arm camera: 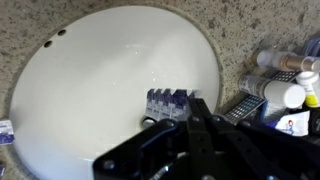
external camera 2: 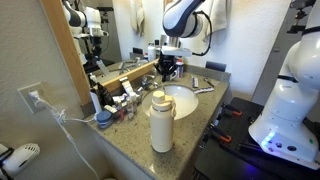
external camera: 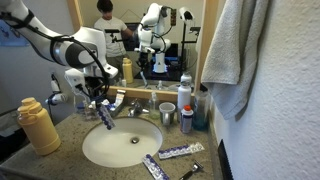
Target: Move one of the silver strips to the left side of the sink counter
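- The gripper (external camera: 98, 104) is clamped on one silver strip (external camera: 105, 116), hanging over the white basin (external camera: 120, 145).
- The strip's long axis points to 5 o'clock from the jaws.
- The white basin (external camera: 55, 165) lies at 8 o'clock.

Sink counter (external camera: 68, 168) with 2 silver strips (external camera: 180, 151)

A silver strip (external camera: 105, 117) hangs between the jaws of the gripper (external camera: 100, 104), above the back left part of the basin (external camera: 115, 152). Another strip (external camera: 181, 151) and a third strip (external camera: 154, 166) lie on the counter (external camera: 60, 165) at the basin's front right. The tap (external camera: 137, 108) stands behind the basin, and a big bottle (external camera: 38, 126) stands to its left.
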